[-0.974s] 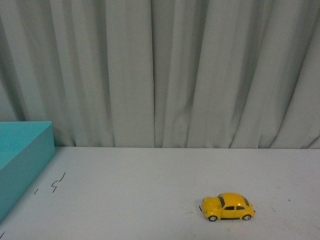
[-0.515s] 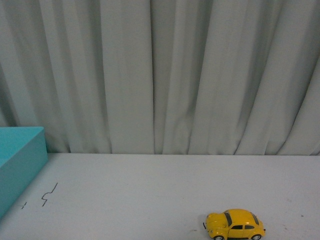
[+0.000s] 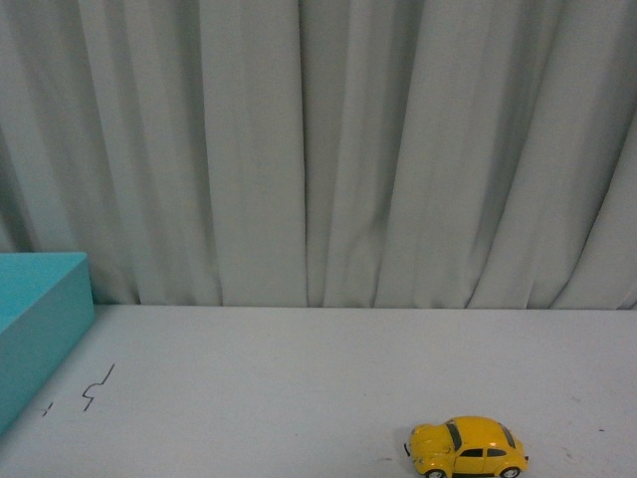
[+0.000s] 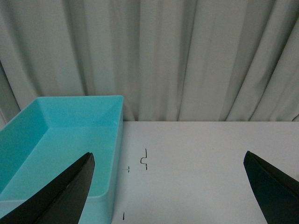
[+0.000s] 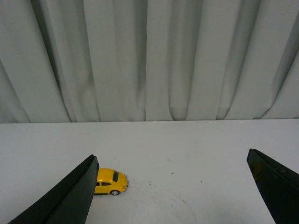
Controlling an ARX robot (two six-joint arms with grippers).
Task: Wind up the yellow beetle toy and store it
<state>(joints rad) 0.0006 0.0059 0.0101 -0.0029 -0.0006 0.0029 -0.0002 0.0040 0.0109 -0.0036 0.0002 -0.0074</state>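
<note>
Opening step: the beetle (image 3: 466,447) stands untouched on the surface (image 3: 299,378), well apart from the box (image 3: 40,319). Your left gripper (image 4: 168,156) and right gripper (image 5: 172,154) gape wide and empty. The next move should be to lower the right one around the beetle.

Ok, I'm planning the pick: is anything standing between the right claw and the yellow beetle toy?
Nothing visible. The right claw is open, and only bare white table lies between it and the yellow beetle toy, which stands on its wheels.
</note>
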